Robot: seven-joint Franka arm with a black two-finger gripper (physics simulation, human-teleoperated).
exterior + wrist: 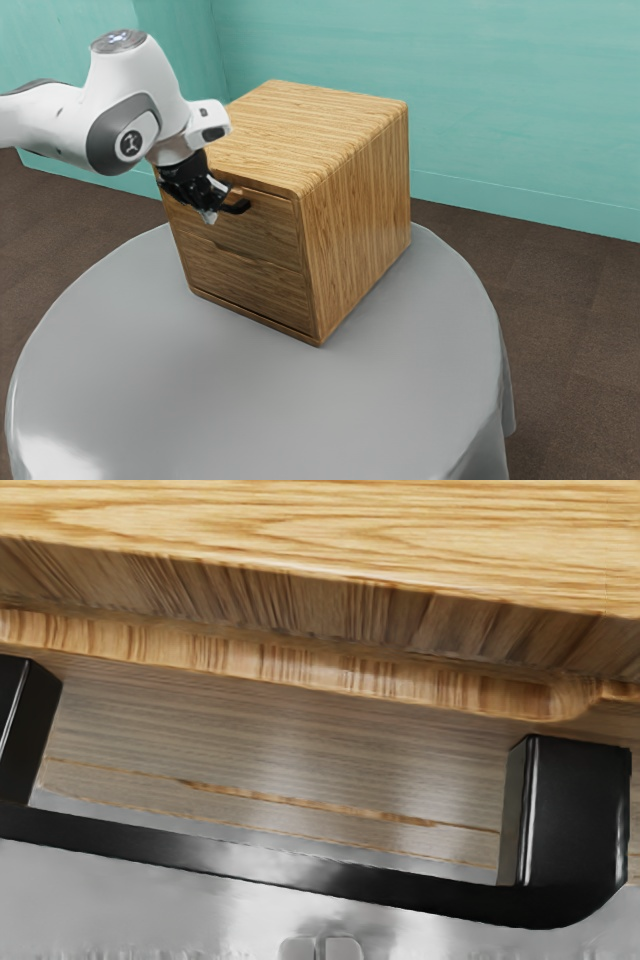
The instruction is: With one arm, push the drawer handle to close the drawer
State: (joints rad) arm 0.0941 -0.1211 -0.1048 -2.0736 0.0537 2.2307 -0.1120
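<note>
My gripper [212, 212] is at the front of the wooden cabinet [360, 200], beside the black handle [238, 207] of the upper drawer [275, 228]. Its fingertips are together with nothing visible between them. In the wrist view, the gripper [321, 948] has its two grey tips side by side, just outside the long bar of the handle [250, 862]. The upper drawer looks almost flush with the cabinet front; a small remaining gap cannot be ruled out. Whether the tips touch the bar cannot be told. Part of the handle is hidden behind the hand in the exterior view.
Below is a lower drawer [250, 283], its front in line with the cabinet's frame. The cabinet stands on a round table with a grey cloth [250, 400]. The cabinet's top [300, 125] extends behind the hand, and a teal wall [520, 110] rises farther back.
</note>
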